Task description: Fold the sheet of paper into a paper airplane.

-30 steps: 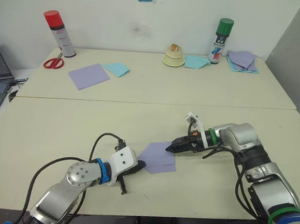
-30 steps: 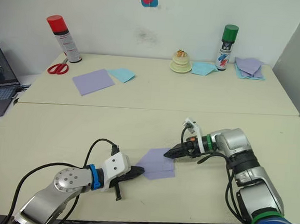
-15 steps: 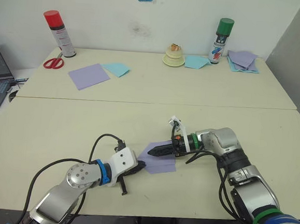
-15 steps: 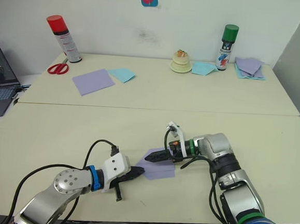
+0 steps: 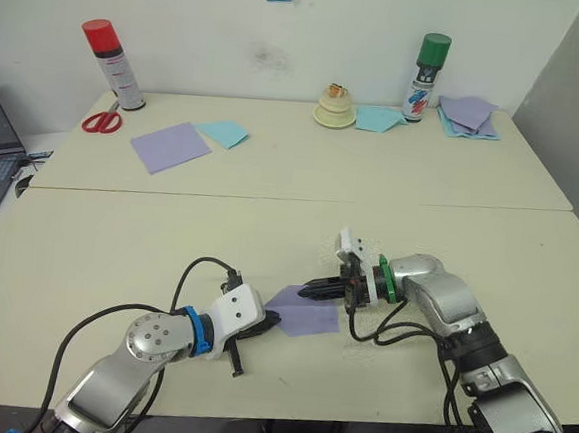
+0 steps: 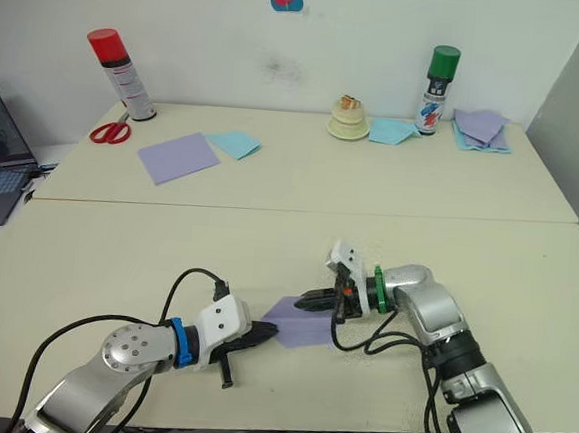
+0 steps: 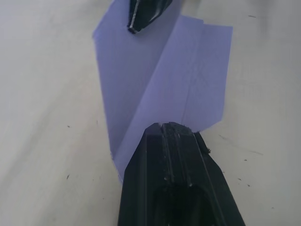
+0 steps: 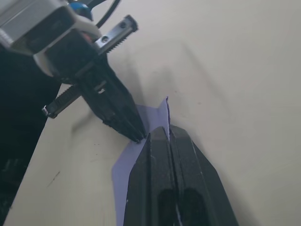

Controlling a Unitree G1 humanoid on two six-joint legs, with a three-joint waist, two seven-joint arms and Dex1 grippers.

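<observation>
Hands first: the left hand [image 5: 269, 320] lies low on the counter [image 5: 116, 253] with its black fingers pressed together, its tip bearing on the near-left corner of the sheet of paper [image 5: 307, 313]. The right hand [image 5: 307, 290], fingers likewise pressed together with no gap between them, grips the sheet's far edge from the other side, so the paper is pinned at one point and gripped at the other.

Against the earlier pictures, the right hand has swept in from the sheet's right edge, crossed the top of the paper, and now drawn back slightly while turning to lie flatter. The left hand has stayed put as the anchor. The sheet, a pointed kite-like outline a second ago, now has its far side lifted off the counter, with a diagonal fold edge plain in the left wrist view.

My reading is that the far side is being lifted to fold it over, an early-to-middle step; a nose has formed but no centre ridge yet.

Farther off, a flat lavender square [image 5: 171, 146] and a pale blue sheet [image 5: 224, 132] sit near the scissors [image 5: 100, 119], well apart from the work.
</observation>
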